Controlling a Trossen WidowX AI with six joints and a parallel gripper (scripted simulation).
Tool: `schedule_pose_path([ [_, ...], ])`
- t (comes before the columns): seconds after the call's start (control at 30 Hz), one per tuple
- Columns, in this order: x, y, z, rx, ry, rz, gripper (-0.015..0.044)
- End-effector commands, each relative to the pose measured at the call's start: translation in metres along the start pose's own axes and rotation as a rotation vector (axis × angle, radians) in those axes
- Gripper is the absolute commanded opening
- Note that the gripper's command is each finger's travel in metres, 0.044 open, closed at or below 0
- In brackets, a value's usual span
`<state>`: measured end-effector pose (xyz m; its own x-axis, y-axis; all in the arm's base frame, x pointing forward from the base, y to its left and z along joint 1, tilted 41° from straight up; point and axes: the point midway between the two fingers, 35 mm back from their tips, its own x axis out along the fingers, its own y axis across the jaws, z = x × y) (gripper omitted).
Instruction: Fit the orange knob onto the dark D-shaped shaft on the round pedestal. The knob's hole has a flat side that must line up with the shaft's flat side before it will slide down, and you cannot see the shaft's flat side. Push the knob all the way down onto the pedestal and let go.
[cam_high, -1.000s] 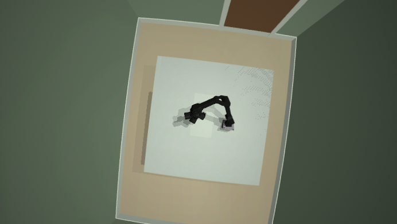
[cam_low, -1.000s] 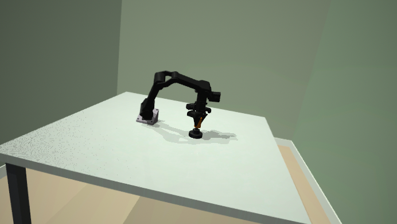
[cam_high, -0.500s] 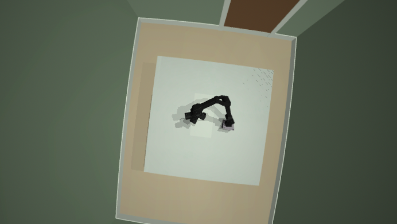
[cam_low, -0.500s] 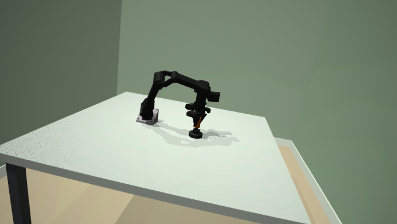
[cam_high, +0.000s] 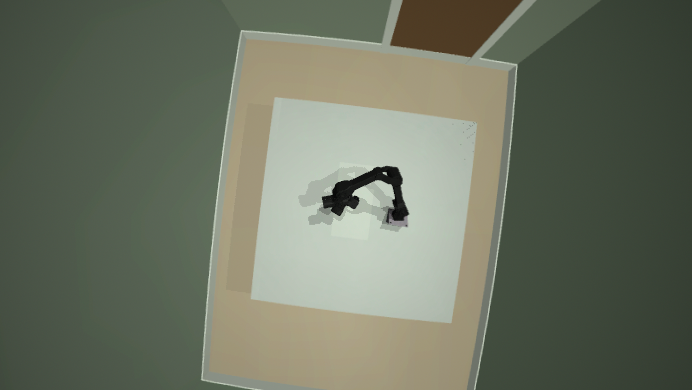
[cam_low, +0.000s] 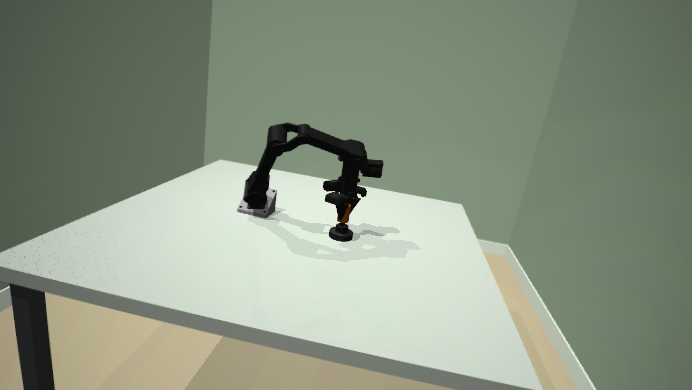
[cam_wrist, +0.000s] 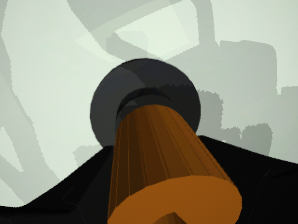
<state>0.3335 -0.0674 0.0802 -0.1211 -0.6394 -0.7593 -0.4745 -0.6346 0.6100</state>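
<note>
My gripper (cam_low: 344, 212) (cam_high: 336, 202) is shut on the orange knob (cam_wrist: 162, 183) (cam_low: 346, 213), a ribbed cylinder with a D-shaped hole showing in its near end in the wrist view. The knob hangs just above the dark round pedestal (cam_wrist: 107, 103) (cam_low: 341, 233) on the white table (cam_low: 200, 260). In the wrist view the knob's far end covers the pedestal's middle, so the dark shaft is hidden. I cannot tell whether the knob touches the shaft. In the overhead view the arm hides both the knob and the pedestal.
The arm's base (cam_low: 258, 206) (cam_high: 398, 219) stands on the table left of the pedestal. The table's edges lie far from the gripper on all sides. A wooden floor (cam_high: 350, 350) and green walls surround the table.
</note>
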Motion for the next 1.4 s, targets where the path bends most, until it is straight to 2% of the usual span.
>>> schedule_pose_path([
  [0.0,0.0007,0.0,0.0008,-0.005,-0.002,0.001,0.0],
  [1.37,-0.0046,-0.0017,-0.0054,-0.04,-0.002,0.0,0.0],
])
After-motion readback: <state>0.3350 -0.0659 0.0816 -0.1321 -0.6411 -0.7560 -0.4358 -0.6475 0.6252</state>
